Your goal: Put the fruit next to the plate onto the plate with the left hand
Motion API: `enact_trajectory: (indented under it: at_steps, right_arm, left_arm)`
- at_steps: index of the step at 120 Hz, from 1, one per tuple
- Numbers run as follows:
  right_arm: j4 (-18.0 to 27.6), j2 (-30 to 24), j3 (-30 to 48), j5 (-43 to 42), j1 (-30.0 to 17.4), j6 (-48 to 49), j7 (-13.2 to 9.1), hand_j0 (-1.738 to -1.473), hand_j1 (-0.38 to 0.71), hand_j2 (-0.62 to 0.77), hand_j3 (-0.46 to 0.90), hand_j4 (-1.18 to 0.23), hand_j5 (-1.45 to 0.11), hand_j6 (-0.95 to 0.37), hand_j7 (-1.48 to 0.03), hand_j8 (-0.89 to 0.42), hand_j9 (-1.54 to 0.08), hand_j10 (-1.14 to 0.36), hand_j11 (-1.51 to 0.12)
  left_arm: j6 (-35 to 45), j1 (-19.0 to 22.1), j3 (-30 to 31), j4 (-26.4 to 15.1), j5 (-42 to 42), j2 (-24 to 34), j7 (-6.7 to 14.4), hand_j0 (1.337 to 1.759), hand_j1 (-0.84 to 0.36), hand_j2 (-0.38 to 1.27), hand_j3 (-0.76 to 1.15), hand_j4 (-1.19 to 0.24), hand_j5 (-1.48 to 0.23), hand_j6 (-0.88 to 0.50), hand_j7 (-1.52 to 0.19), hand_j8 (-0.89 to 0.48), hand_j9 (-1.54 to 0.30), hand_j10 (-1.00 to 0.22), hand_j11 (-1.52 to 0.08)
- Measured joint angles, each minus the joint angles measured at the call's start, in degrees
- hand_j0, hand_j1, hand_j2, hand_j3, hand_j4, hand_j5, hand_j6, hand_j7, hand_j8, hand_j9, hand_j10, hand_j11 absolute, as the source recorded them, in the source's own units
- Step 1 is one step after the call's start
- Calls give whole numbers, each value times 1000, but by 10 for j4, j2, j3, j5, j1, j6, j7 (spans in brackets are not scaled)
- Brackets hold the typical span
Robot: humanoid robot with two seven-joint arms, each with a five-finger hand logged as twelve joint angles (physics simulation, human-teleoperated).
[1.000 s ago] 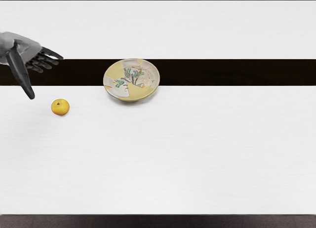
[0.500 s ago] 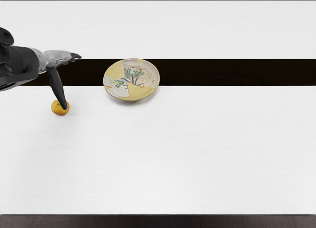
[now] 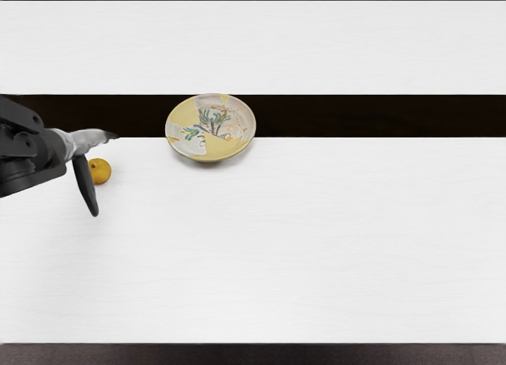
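Note:
A small yellow-orange fruit (image 3: 100, 171) lies on the white table, left of the plate (image 3: 210, 127). The plate is yellow and white with a green leaf pattern and sits at the table's far edge. My left hand (image 3: 85, 163) comes in from the left edge and sits right at the fruit, hiding its left side. The thumb points down in front of the fruit and the other fingers reach out above it. The fingers are spread around the fruit but not closed on it. The right arm is out of view.
A dark gap (image 3: 379, 116) runs across the scene behind the plate, between the near white table (image 3: 300, 238) and a far white surface (image 3: 300, 45).
The left hand has moved down and toward me, from above the fruit to level with it. The thumb now hangs lower, in front of the fruit. The fruit has not moved.

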Motion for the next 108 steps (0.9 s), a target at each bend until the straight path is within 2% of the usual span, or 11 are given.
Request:
enact_trajectory:
  at_steps: [43, 96, 108]
  right_arm:
    - [0, 0, 0, 0, 0, 0, 0, -1658, -340, -2, 0, -8, -10, -8, -10, -8, -10, -8, -10]
    - [0, 0, 0, 0, 0, 0, 0, -1658, -340, -2, 0, -8, -10, -8, -10, -8, -10, -8, -10]
    - [0, 0, 0, 0, 0, 0, 0, -1658, -340, -2, 0, -8, -10, -8, -10, -8, -10, -8, -10]
  left_arm:
    - [100, 47, -4, 24, -44, -25, -2, 1658, 311, 6, 0, -32, -41, -32, -41, -32, -41, -32, -41]
    - [113, 86, -8, 56, -60, -29, -2, 1658, 137, 36, 0, -177, -230, -177, -230, -177, -230, -177, -230]
    - [113, 95, -8, 73, -61, -50, -2, 1658, 113, 40, 0, -197, -256, -197, -256, -197, -256, -197, -256]
